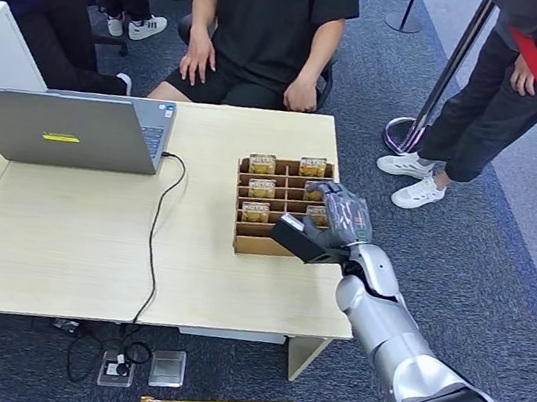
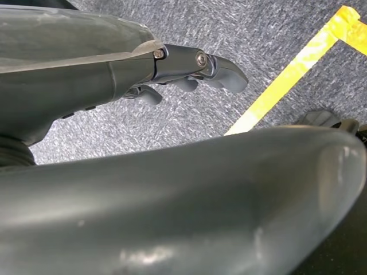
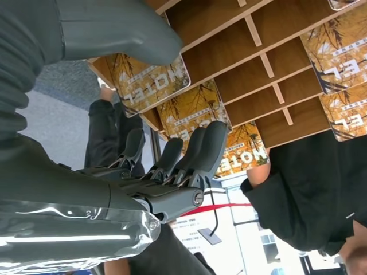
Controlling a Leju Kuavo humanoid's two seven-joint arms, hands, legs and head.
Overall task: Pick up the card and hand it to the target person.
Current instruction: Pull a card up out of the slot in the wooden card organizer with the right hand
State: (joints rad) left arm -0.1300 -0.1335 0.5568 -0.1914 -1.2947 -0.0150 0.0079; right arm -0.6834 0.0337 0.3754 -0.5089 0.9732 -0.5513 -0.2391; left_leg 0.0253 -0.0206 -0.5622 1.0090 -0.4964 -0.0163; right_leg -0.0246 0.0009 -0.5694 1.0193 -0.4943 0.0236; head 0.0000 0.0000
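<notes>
Over the right end of the wooden tray (image 1: pixel 244 243) on the table (image 1: pixel 78 233), the right hand (image 1: pixel 335 221) is held out on a raised silver arm, fingers (image 3: pixel 203 154) apart and lightly curled, nothing gripped. Hotel cards (image 1: pixel 263 164) are stood upright in the tray's slots, just beyond the fingertips. Beside the body, the left hand (image 2: pixel 190 71) is hung above the carpet, fingers loosely apart and empty.

Matt wooden rack (image 1: pixel 253 243), glossy printed cards (image 3: pixel 149 86), rough carpet (image 2: pixel 186 117).
</notes>
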